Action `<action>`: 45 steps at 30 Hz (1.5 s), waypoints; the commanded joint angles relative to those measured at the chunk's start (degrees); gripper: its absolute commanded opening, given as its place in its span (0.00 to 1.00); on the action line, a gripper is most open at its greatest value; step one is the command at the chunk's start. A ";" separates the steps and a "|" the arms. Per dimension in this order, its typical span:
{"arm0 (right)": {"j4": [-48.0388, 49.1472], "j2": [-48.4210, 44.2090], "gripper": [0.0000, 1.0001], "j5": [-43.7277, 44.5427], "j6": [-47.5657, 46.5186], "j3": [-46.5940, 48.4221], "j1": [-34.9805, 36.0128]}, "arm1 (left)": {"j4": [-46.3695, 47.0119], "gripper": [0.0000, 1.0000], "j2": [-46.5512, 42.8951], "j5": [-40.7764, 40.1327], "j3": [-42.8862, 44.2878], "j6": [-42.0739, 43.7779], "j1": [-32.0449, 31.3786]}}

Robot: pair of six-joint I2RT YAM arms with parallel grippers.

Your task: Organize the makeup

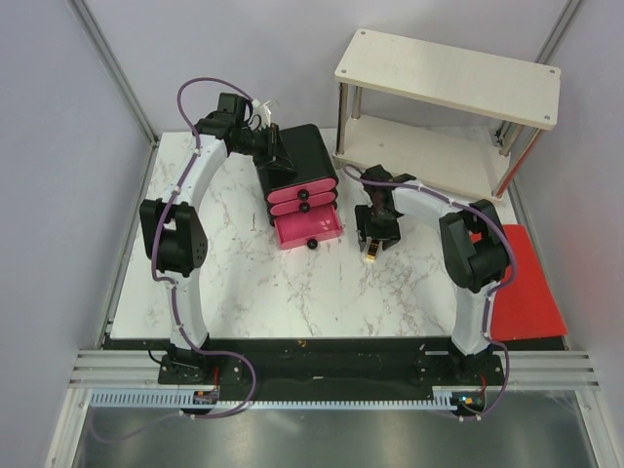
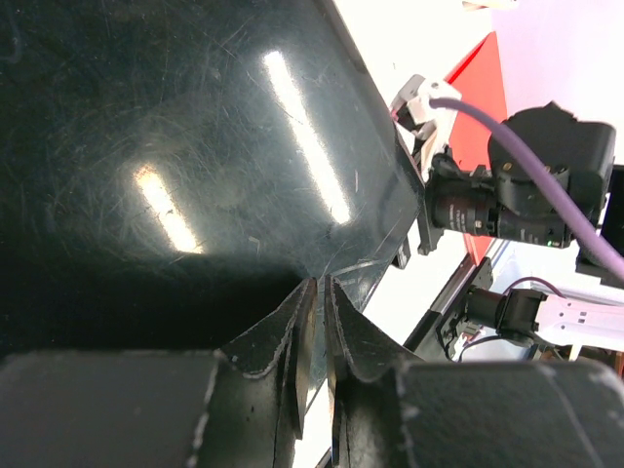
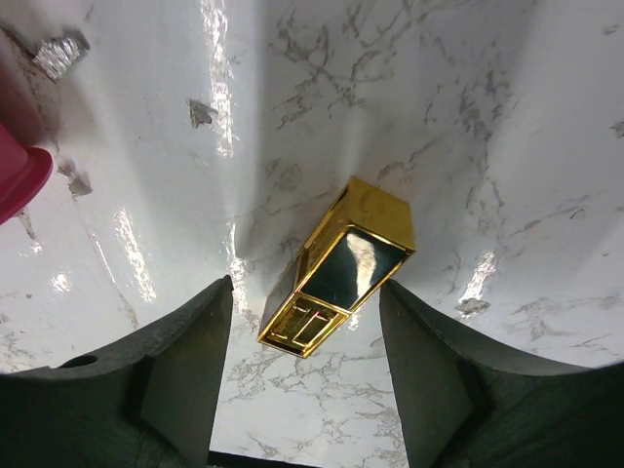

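Top view: left gripper (image 1: 276,146) sits over the upper-left part of the black box (image 1: 310,151) w/ three pink drawers; its fingertips are too small and dark here to read. The bottom drawer (image 1: 310,229) is pulled out. Right gripper (image 1: 375,244) points down at the marble table (image 1: 253,283), just right of that drawer, w/ the gold-black tube (image 1: 371,257) showing as a small gold speck at its fingertips. No other makeup can be made out.

Left wrist: fingers (image 2: 283,341) are drawn together w/ only a thin slit between, tips at the glossy black box top, which fills most of the view. Can't tell if anything is pinched in the slit. Part of the right arm (image 2: 536,185) w/ purple cable is cut off at the frame's right.

Right wrist: fingers (image 3: 175,370) are spread wide apart. The tube lies flat on the table between them, slanted, closer to the right-hand finger; contact there is unclear. A pink drawer corner (image 3: 15,180) is cut off beyond the left-hand finger.
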 commanded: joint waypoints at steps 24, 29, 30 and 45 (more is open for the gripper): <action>1.68 0.18 0.00 -4.58 -2.46 10.69 -2.05 | -12.97 0.20 7.90 -15.82 -4.63 6.65 -0.03; 3.60 -0.27 0.00 -10.03 0.95 16.05 -2.05 | -12.88 0.20 7.90 -15.73 -4.63 6.56 0.06; 4.05 -0.09 0.00 -11.09 1.84 16.76 -1.97 | -12.97 0.20 7.90 -15.64 -4.63 6.56 -0.03; 21.45 0.96 0.00 -19.10 23.89 12.37 0.05 | -12.97 0.20 7.46 -15.82 -4.89 6.65 -0.03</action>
